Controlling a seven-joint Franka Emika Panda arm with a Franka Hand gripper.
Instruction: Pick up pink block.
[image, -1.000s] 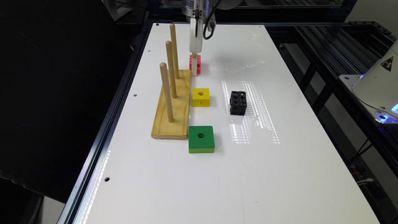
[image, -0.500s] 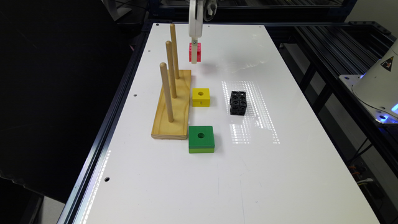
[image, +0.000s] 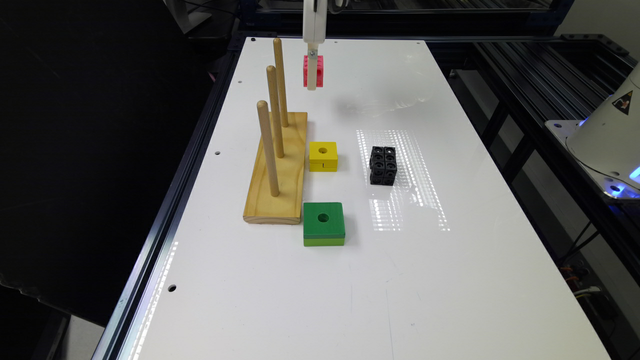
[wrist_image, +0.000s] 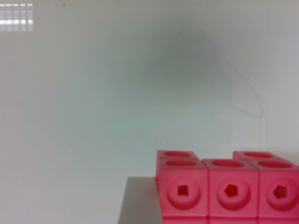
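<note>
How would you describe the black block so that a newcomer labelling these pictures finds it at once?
Start at the wooden peg board near the exterior view's left edge of the white table. Go toward the exterior view's right, past the yellow block beside the board, to the black block lying alone. It is the only black piece, dotted with round holes, unlike the single-holed yellow and green block.

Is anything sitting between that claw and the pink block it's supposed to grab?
Nothing visible. The gripper already holds the pink block, lifted above the white table, apart from the peg board and the other blocks.
</note>
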